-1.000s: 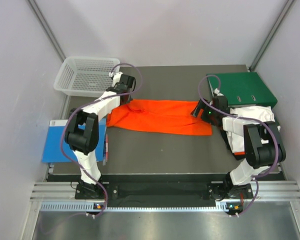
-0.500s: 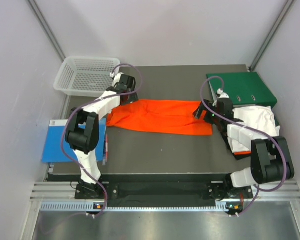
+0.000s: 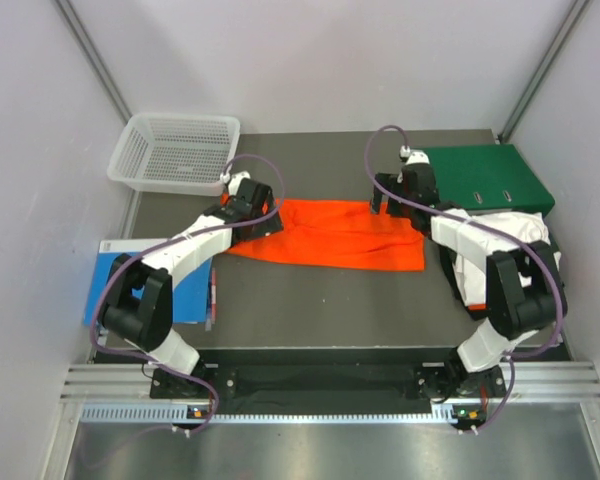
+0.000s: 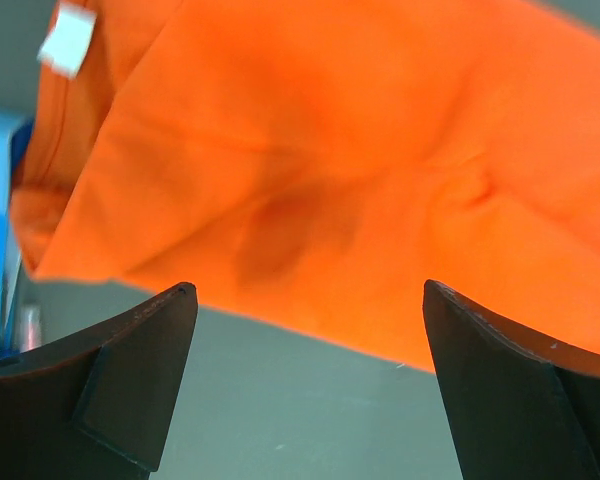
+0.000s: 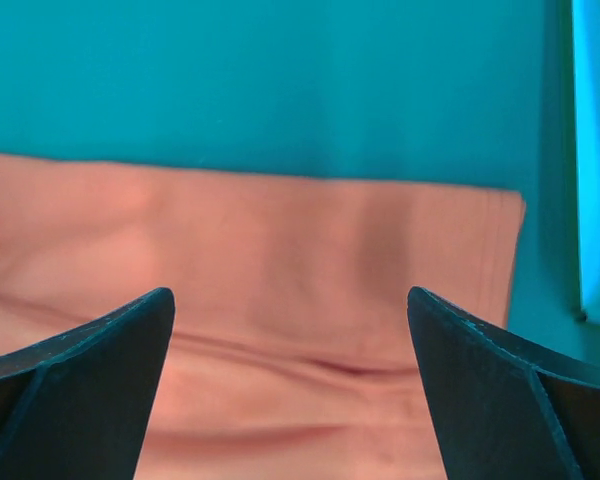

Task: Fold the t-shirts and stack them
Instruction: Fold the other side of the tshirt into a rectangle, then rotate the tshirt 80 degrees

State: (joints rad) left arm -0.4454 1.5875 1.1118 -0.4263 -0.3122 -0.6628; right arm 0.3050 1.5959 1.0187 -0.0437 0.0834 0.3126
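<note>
Upper left: white basket (image 3: 175, 150). Left edge: blue folder (image 3: 105, 290). Left of centre: left claw (image 4: 308, 288), jaws spread wide and holding nothing, above the left end of the orange t-shirt (image 3: 330, 235). The shirt lies as a long band across the middle of the desk (image 3: 320, 300). Right of centre: right claw (image 5: 288, 292), jaws likewise apart and empty, over the shirt's upper right edge. Right: green binder (image 3: 490, 178), with a white t-shirt pile (image 3: 510, 235) just below it.

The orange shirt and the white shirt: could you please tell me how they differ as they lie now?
The orange shirt lies spread in a long flat strip mid-table; the white shirt sits bunched at the right edge, beside the green binder. The orange shirt shows almost whole; the white shirt is partly hidden by the right arm. Both lie loose, neither gripped.
</note>
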